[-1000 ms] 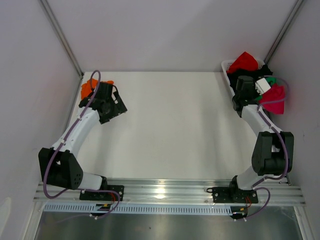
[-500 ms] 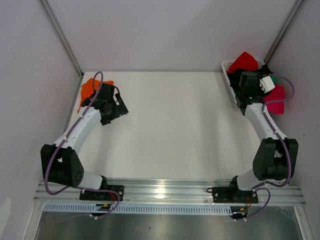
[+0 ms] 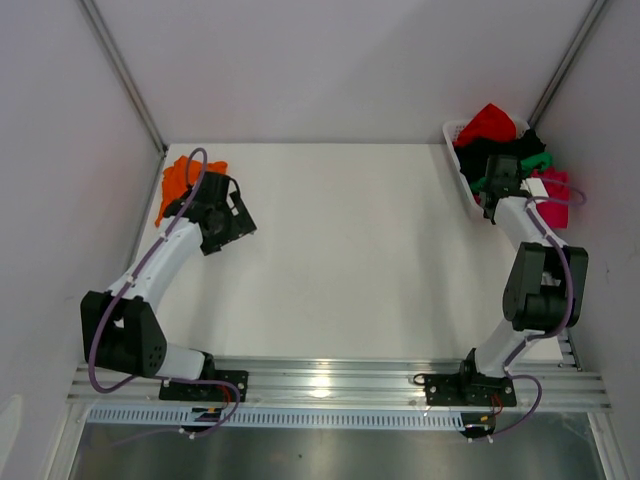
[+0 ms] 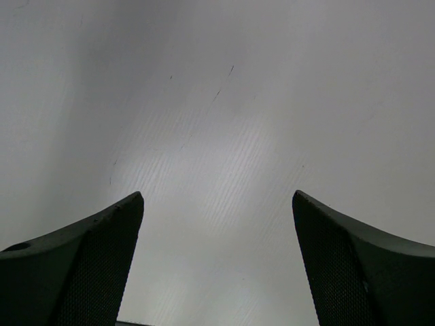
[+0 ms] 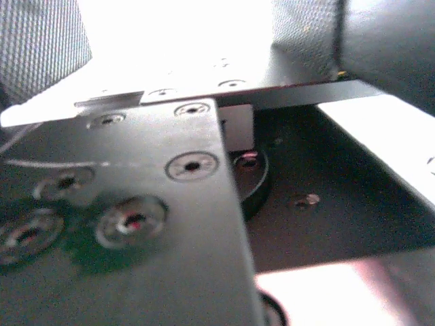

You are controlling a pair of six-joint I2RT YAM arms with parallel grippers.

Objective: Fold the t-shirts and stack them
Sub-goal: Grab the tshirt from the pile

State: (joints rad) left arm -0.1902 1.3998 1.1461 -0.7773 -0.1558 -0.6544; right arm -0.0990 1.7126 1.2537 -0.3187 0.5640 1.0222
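An orange t-shirt (image 3: 180,178) lies crumpled at the table's far left edge. My left gripper (image 3: 234,222) (image 4: 217,204) hovers just to its right, open, with only bare table between the fingers. Red (image 3: 487,122), black (image 3: 522,145), green (image 3: 538,160) and magenta (image 3: 556,185) t-shirts are heaped in a white basket (image 3: 452,133) at the far right corner. My right gripper (image 3: 496,195) (image 5: 183,41) is at the basket's near-left side. In the right wrist view its mesh pads (image 5: 41,47) stand apart at the top with nothing but bright glare between them.
A black metal plate with screws (image 5: 136,224) fills most of the right wrist view. Pale walls close in the table on the left, back and right. The aluminium rail (image 3: 330,385) with both arm bases runs along the near edge.
The right arm has moved lower at the basket and its wrist has turned. More of the green t-shirt shows and less of the magenta one. The left arm has barely shifted.
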